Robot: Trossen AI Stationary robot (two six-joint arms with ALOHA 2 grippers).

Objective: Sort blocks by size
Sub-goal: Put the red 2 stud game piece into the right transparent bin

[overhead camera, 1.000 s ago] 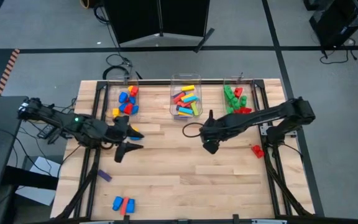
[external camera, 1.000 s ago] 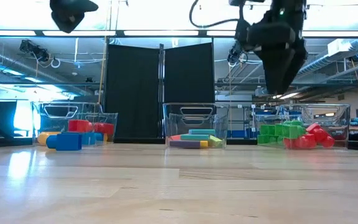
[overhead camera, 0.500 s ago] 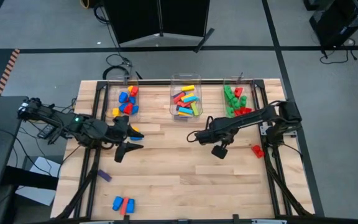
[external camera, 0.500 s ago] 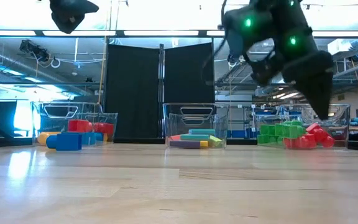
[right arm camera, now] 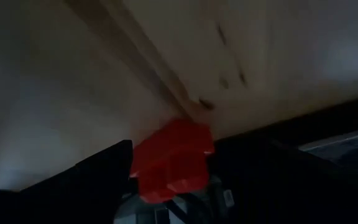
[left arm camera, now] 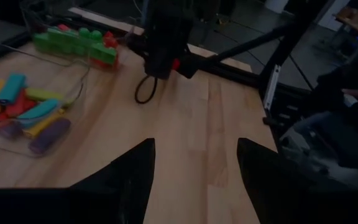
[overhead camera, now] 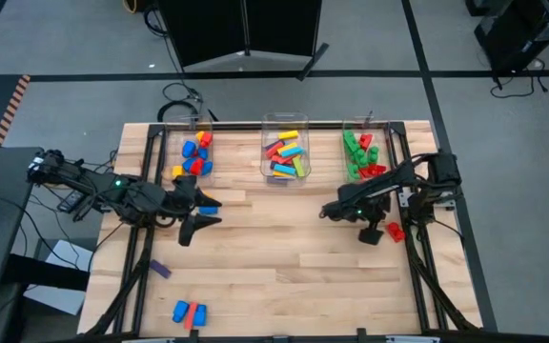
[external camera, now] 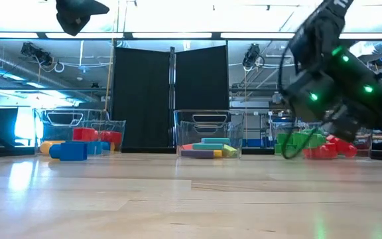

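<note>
A loose red block [overhead camera: 395, 231] lies on the wood close to the table's right edge. My right gripper [overhead camera: 377, 234] hangs low over it, tipped downward and open. In the right wrist view the red block [right arm camera: 173, 155] shows between the two dark fingers [right arm camera: 104, 171]; whether they touch it cannot be told. My left gripper [overhead camera: 206, 213] hovers open at the table's left, with nothing between its fingers [left arm camera: 135, 168]. Further loose blocks are a purple one [overhead camera: 160, 270], two blue ones with a red one between them, and yellow and blue ones [overhead camera: 208, 202] by the left gripper.
Three clear bins stand along the far edge. The left bin [overhead camera: 193, 152] has blue, red and yellow blocks, the middle bin [overhead camera: 286, 152] long mixed ones, the right bin [overhead camera: 363, 152] green and red ones. A black frame rail [overhead camera: 417, 248] runs beside the red block.
My right gripper has swung from the table's middle toward its right edge and sunk low, tipping its fingers downward, and has come over the loose red block. The left gripper has kept still.
</note>
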